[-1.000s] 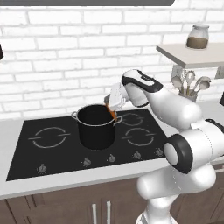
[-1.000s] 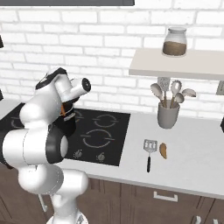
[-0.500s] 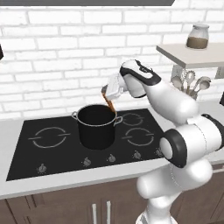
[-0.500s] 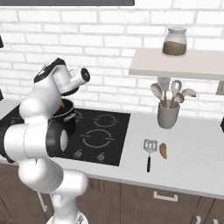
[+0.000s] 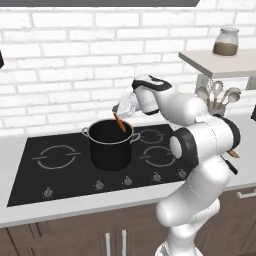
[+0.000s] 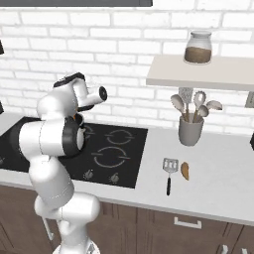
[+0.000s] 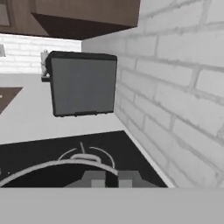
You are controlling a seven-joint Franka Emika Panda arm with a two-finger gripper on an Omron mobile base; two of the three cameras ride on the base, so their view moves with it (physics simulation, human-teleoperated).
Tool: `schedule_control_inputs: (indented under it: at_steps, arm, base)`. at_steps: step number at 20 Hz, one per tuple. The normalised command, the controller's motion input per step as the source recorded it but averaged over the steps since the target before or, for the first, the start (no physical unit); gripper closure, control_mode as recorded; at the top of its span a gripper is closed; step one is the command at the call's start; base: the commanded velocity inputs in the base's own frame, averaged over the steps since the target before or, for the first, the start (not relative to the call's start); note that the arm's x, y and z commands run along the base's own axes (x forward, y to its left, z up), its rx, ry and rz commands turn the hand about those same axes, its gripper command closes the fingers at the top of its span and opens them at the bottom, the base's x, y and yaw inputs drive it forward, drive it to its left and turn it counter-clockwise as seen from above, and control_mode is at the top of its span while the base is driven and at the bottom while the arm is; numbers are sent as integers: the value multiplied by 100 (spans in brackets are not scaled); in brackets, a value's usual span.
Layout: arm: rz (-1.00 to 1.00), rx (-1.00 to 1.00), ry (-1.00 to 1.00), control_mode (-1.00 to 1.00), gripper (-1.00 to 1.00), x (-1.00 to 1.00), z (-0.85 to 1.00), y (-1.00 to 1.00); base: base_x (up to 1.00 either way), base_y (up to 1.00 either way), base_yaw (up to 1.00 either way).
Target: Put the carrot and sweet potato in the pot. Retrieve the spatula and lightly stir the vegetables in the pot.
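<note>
Grey counter (image 5: 30, 212), white brick wall; black pot (image 5: 111, 145) centre frame; gripper (image 5: 120, 113) pinched on orange carrot (image 5: 120, 123) (above rim).

I see a white brick wall (image 5: 65, 65) behind a pale grey table (image 6: 218, 178) with a black inset cooktop (image 5: 55, 175). Dark brown cabinets (image 6: 163, 233) sit below. A pale shelf (image 6: 198, 72) on the wall carries a glass jar (image 6: 198, 47) (brown contents); beneath it stands a grey utensil holder (image 6: 190, 131).
</note>
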Motion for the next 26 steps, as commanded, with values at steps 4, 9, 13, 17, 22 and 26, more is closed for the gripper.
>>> schedule_control_inputs:
  at_steps: [4, 9, 13, 17, 22, 26]
  arm:
    - [1, 3, 0, -100, 100, 28, -54, 0]
    - [2, 1, 0, -100, 100, 25, -41, 0]
    - [2, 0, -1, -100, 100, 30, -40, 0]
    - [4, 3, -5, -100, 100, 24, -31, 0]
    - [4, 4, -5, -100, 100, 14, -14, 0]
    - [4, 1, -14, -100, -100, -9, 0, 0]
  base:
    - [0, 0, 0]
    - [0, 0, 0]
    - [0, 0, 0]
    - [0, 0, 0]
    - [0, 0, 0]
    - [0, 0, 0]
